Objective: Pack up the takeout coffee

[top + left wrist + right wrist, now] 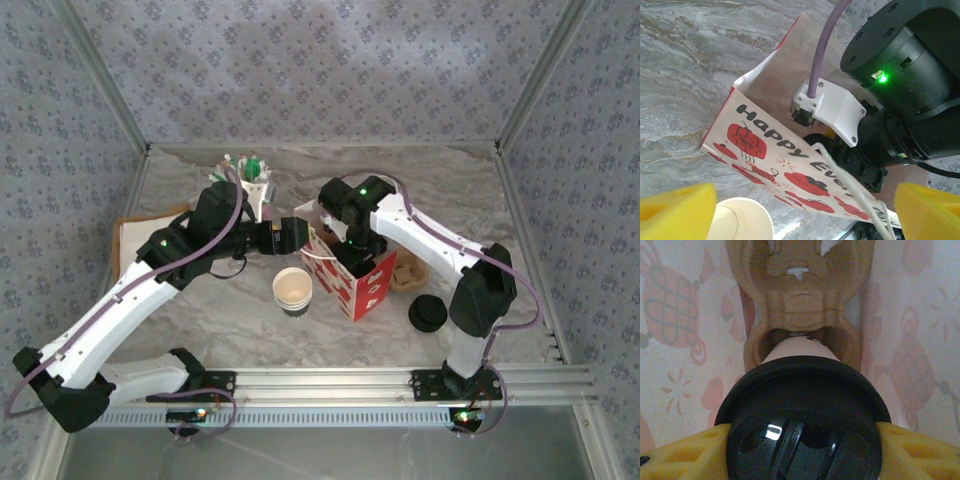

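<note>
Two arms converge on the red-and-white paper bag (362,285) at mid-table.

Room:
- Marble table (230,310) lies bare in front of the left arm, and the back strip toward the patterned walls is free.
- The right side is tighter. A stack of black lids (428,313) sits just beside the right arm's lower link, and a loose brown carrier (410,272) lies between the lids and the bag.
- Lidless white cups (292,290) stand stacked just left of the bag; contact cannot be judged.
- A caddy of sachets (255,178) stands at the back, behind the left wrist.
- A brown board (125,240) lies against the left edge.
- The right wrist takes up most of the bag mouth. A white string handle (855,192) is draped over the near wall.

Left arm: it stretches from the near-left corner, forearm on a diagonal and wrist roughly level. The left gripper (300,237) points at the bag's upper left edge. Its yellow pads (675,212) stand wide apart with nothing gripped between them.

Right arm: it rises from its base with the elbow folded at the right. The forearm comes back leftward and the wrist dips into the open top of the bag. The right gripper (802,457) points down inside. Its jaws are partly closed, the yellow pads (685,455) pressing either side of the black lid of the takeout coffee (802,430).

The cup is inside the bag, its white body over a round pocket of a pulp cup tray (800,305) on the bag floor. Whether it is seated there cannot be told.
</note>
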